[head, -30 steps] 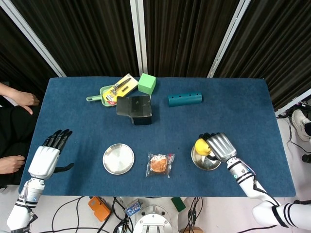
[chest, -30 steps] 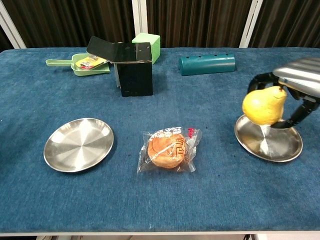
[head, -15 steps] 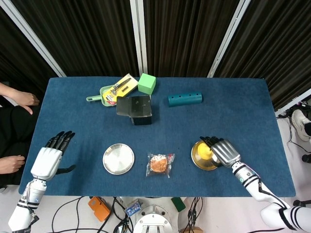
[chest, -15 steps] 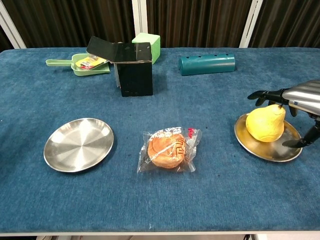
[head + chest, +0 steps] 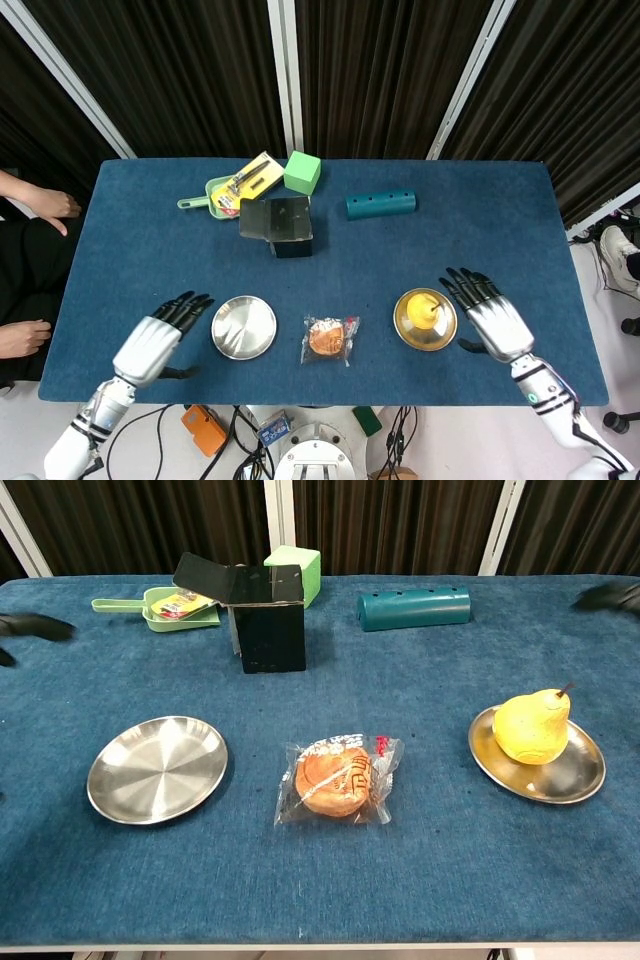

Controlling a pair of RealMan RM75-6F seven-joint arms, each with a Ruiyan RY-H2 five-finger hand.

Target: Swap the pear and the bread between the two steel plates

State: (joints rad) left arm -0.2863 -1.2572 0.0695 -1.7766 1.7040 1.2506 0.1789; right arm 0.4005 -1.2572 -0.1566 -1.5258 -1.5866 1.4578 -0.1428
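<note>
The yellow pear (image 5: 424,311) (image 5: 531,727) stands upright on the right steel plate (image 5: 411,330) (image 5: 560,777). The left steel plate (image 5: 244,327) (image 5: 157,768) holds nothing. Between the plates, the bread in its clear wrapper (image 5: 329,339) (image 5: 338,778) lies on the blue cloth. My right hand (image 5: 491,318) is open, fingers spread, just right of the pear's plate and apart from it. My left hand (image 5: 155,342) is open too, hovering left of the bare plate. In the chest view only dark fingertips (image 5: 35,627) show at the left edge and other fingertips (image 5: 612,595) at the right edge.
At the back stand a black box (image 5: 281,225) (image 5: 262,615), a green cube (image 5: 302,172), a teal cylinder (image 5: 380,204) (image 5: 414,609) and a green tray (image 5: 228,193) with a yellow pack. A person's hands (image 5: 40,204) show at the left edge.
My right hand set the pear down on the right plate, let go and drew back to the right. My left hand moved rightwards toward the bare plate.
</note>
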